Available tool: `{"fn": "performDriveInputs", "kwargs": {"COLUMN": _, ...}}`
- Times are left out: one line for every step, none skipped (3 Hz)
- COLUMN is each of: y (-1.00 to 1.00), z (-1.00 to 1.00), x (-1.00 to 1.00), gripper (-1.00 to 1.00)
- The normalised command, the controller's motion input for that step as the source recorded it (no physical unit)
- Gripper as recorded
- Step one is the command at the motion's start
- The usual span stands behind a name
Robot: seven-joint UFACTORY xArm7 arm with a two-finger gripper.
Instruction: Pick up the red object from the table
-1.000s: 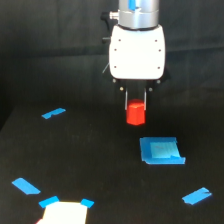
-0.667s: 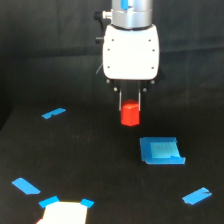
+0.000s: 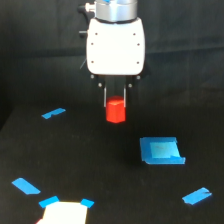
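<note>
We note the gripper [image 3: 115, 100] hanging under its white housing [image 3: 116, 45], its two thin fingers [image 3: 105, 96] closed narrowly on the upper part of the red block [image 3: 115, 111]. The block sits between the fingers, with most of its body showing below them. It appears clear of the black table [image 3: 75, 165], though we cannot confirm a gap from this single view.

Handling, in our judgement: the block looks small, rigid and light, likely plastic or foam, so it should hold its shape under a pinch. Its faces look smooth, so a shallow grip near the top could let it slip or twist; flat opposite sides are the right place to hold, as now.

Nearer and to the right lies a flat blue square [image 3: 161, 151], well apart. Blue tape strips [image 3: 53, 113] dot the table; a white patch [image 3: 63, 214] sits at the near left edge.
</note>
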Motion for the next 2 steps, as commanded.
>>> {"fn": "performDriveInputs", "kwargs": {"y": -0.85, "z": 0.21, "x": -0.29, "gripper": -0.38}}
{"fn": "performDriveInputs", "kwargs": {"y": -0.05, "z": -0.12, "x": 0.22, "gripper": -0.77}}
